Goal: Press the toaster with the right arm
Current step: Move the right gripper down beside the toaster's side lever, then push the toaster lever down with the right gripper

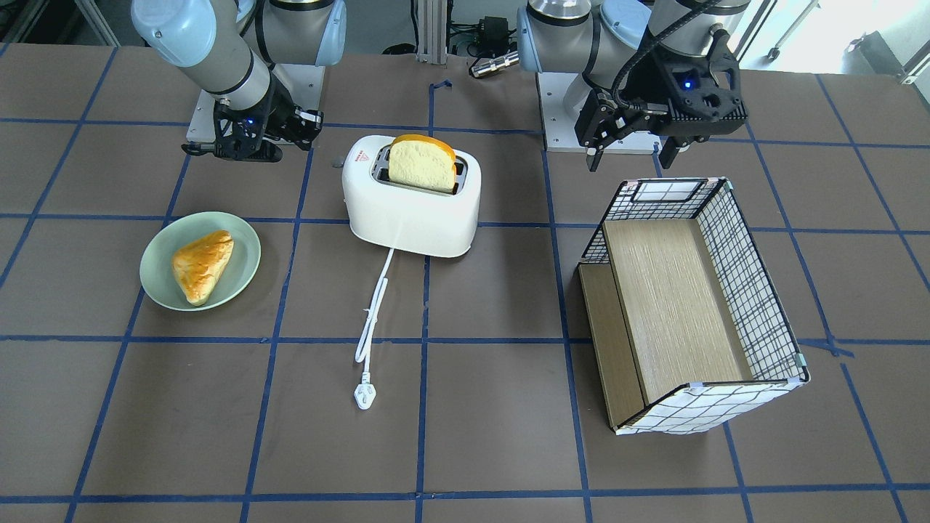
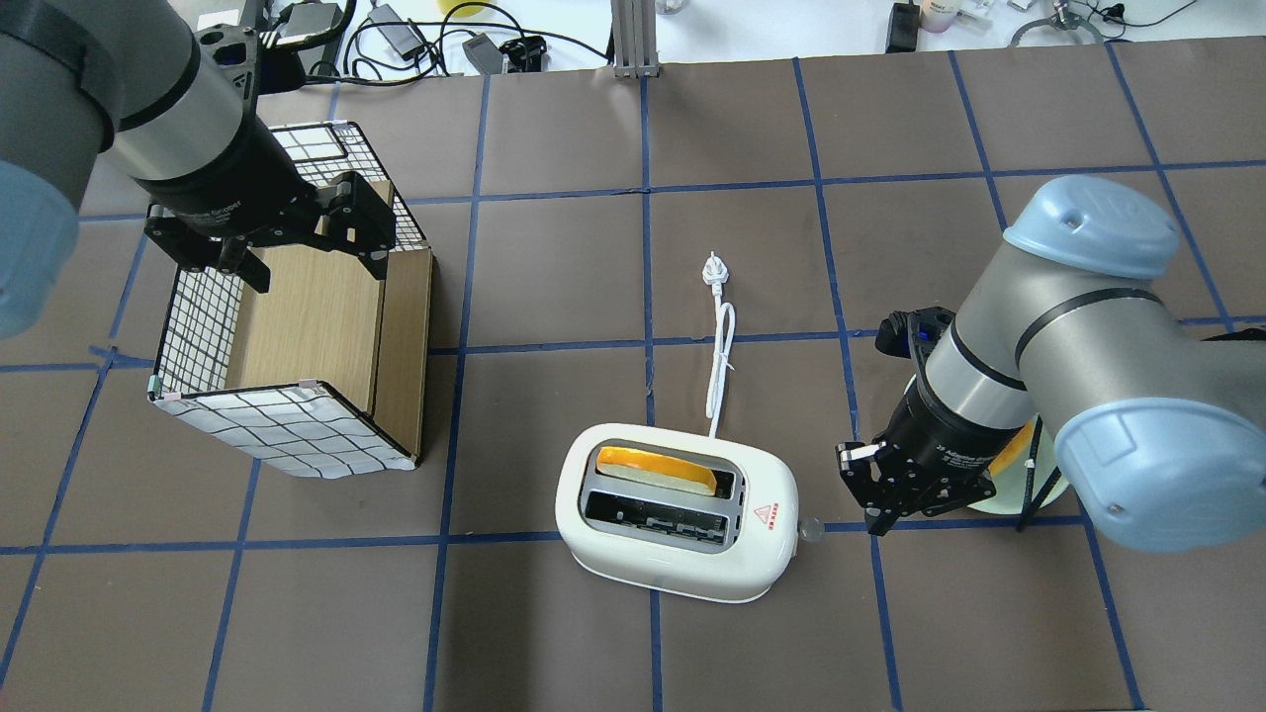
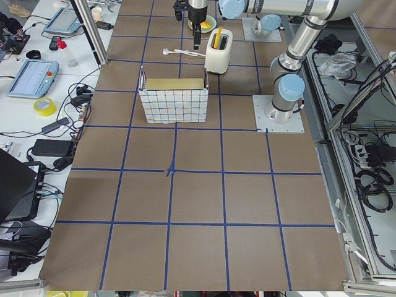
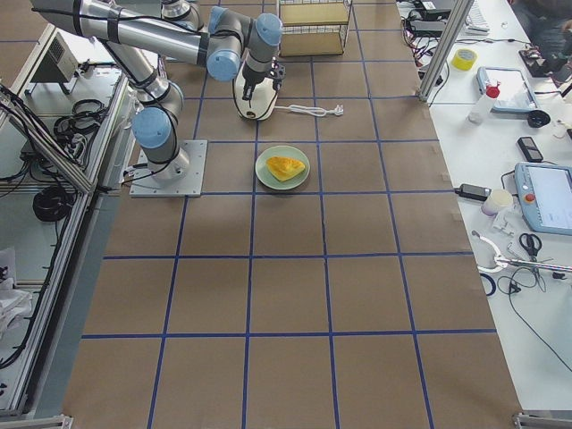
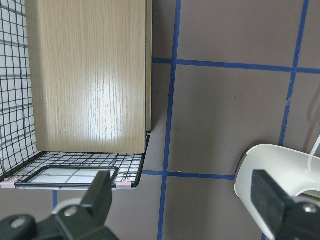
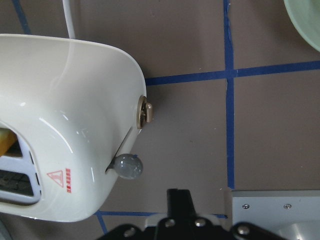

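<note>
The white two-slot toaster (image 1: pixel 414 211) stands mid-table with a bread slice (image 1: pixel 421 165) sticking up from one slot. It also shows in the overhead view (image 2: pixel 682 554). Its grey lever knob (image 6: pixel 128 166) sits high on the end facing my right gripper. My right gripper (image 2: pixel 882 516) is shut and empty. It hangs just beside that end, a short gap from the knob, not touching it. My left gripper (image 2: pixel 297 247) is open and empty above the basket (image 2: pixel 297 415).
A green plate (image 1: pixel 156 280) with a pastry (image 1: pixel 202 265) lies under my right arm's side. The toaster's cord and plug (image 1: pixel 365 396) trail away from the robot. The wire-grid basket with a wooden shelf (image 1: pixel 683 305) stands on the left arm's side.
</note>
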